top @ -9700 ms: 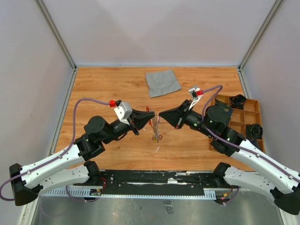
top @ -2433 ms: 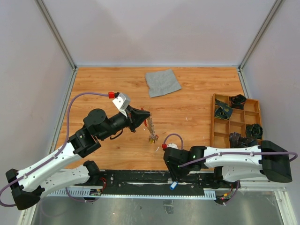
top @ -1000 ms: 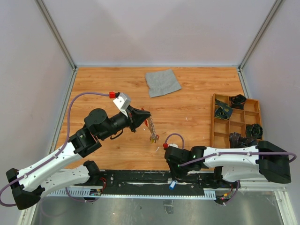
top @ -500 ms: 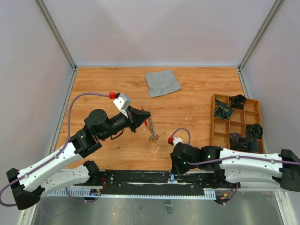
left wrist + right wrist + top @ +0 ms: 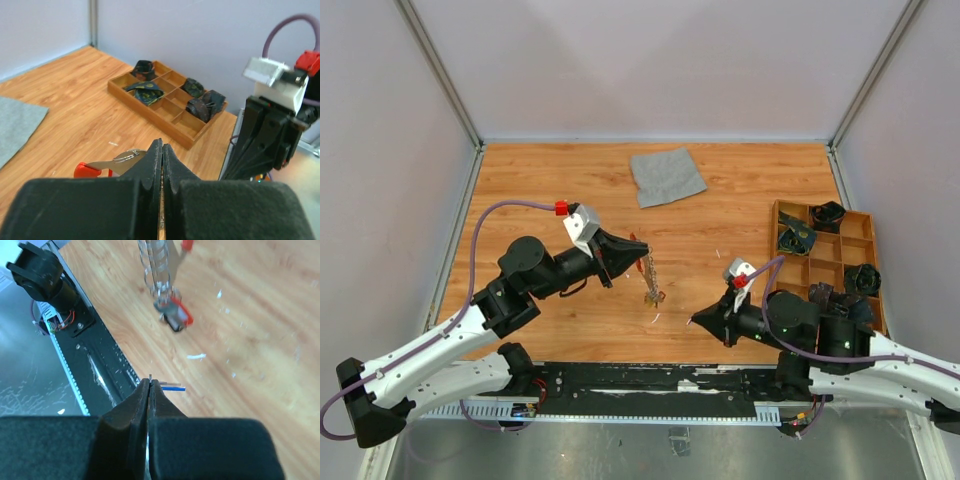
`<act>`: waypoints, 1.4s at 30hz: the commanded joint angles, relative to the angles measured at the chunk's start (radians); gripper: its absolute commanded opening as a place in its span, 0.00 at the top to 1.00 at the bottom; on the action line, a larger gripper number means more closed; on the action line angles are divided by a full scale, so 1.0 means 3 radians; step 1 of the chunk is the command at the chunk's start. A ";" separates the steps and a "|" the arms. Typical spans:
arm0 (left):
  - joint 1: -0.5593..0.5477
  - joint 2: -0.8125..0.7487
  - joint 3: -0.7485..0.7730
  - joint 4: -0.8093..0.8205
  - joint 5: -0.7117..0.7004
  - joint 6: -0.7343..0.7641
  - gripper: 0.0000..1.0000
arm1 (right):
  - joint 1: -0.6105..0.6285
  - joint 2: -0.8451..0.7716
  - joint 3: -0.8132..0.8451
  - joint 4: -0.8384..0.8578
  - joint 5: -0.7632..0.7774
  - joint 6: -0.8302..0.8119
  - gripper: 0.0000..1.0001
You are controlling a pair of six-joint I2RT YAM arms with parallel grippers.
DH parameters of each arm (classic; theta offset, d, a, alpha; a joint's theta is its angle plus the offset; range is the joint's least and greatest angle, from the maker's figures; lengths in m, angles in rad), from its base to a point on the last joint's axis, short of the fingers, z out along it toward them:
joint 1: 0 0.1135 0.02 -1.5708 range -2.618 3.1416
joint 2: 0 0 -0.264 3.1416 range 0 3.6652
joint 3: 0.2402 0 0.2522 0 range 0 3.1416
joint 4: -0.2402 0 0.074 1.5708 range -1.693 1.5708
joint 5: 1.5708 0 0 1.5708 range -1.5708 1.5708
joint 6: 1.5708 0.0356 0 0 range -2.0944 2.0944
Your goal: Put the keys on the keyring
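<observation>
Left gripper (image 5: 632, 250) jaws clamp the keyring (image 5: 648, 270), which is light and free-swinging. Right gripper (image 5: 697, 320) jaws pinch a blue key (image 5: 172, 387), tiny and likely slippery; hold by head.

The left gripper (image 5: 161, 150) was pictured with its black jaws pressed together. The red end of the keyring (image 5: 89, 170) and a silvery strip of metal (image 5: 125, 159) showed just left of its fingers. Beyond, on the wooden table (image 5: 75, 95), stood a compartmented wooden tray (image 5: 150, 119) with dark folded items (image 5: 204, 105) in several sections. A grey cloth (image 5: 17, 125) lay at the left edge, and the right arm (image 5: 267, 135), carrying a white camera block (image 5: 275, 80) and purple cable (image 5: 285, 27), rose at right.
</observation>
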 commanded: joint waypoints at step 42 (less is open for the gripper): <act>0.0008 0.0144 0.0137 0.0999 0.1827 -0.0169 0.99 | -0.0034 0.0804 0.1499 0.0497 -0.1135 -0.2398 0.99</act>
